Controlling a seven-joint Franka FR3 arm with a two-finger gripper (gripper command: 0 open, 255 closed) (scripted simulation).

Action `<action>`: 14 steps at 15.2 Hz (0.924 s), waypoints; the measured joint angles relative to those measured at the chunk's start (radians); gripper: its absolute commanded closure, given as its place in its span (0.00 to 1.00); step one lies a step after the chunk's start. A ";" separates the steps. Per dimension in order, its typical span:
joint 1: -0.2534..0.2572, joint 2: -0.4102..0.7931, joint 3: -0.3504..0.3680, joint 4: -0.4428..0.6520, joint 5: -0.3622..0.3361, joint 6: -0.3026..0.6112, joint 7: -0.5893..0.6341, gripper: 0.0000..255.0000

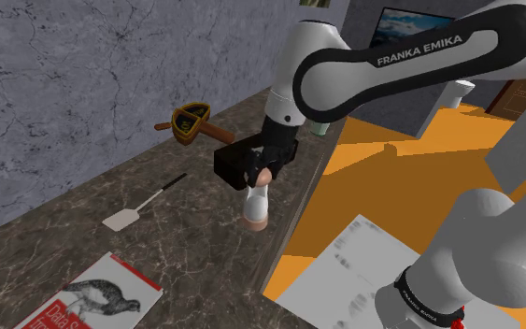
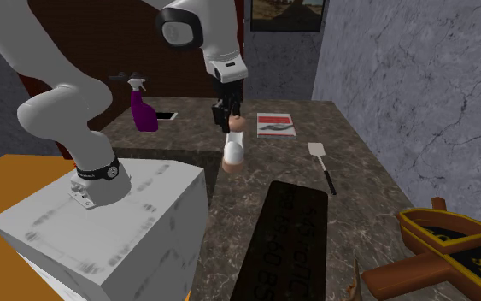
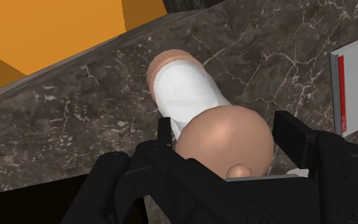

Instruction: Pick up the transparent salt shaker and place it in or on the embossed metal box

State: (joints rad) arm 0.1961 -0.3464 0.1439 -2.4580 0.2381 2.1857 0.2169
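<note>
Closest in the shoulder view, the arm (image 1: 494,262) reaches over the tabletop (image 1: 177,243). Its tool (image 1: 263,178) is clamped on the tan cap of the shaker (image 1: 254,200), near the black box (image 1: 230,161).

From the second exterior view, the shaker (image 2: 233,152) hangs upright near the box's (image 2: 285,231) far end, at the tabletop's edge.

At the wrist, both fingers (image 3: 298,140) press the cap above the white body.

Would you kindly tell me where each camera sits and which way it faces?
Shoulder view: beside the stand, looking down along the counter; arm and gripper show.
Second exterior view: at the counter's far end, facing back toward the stand; most of the arm shows.
Wrist view: on the hand, looking down at the salt shaker; black fingers clasp its cap.
Both exterior views share the spatula and book.
</note>
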 measured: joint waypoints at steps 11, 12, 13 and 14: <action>-0.005 -0.042 -0.008 0.117 -0.017 -0.158 0.026 1.00; -0.005 -0.047 -0.008 0.125 -0.018 -0.170 0.028 1.00; -0.006 -0.050 -0.010 0.137 -0.020 -0.186 0.029 1.00; -0.007 -0.052 -0.011 0.150 -0.021 -0.199 0.031 1.00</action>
State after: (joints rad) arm 0.1891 -0.3980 0.1333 -2.3083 0.2171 1.9862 0.2479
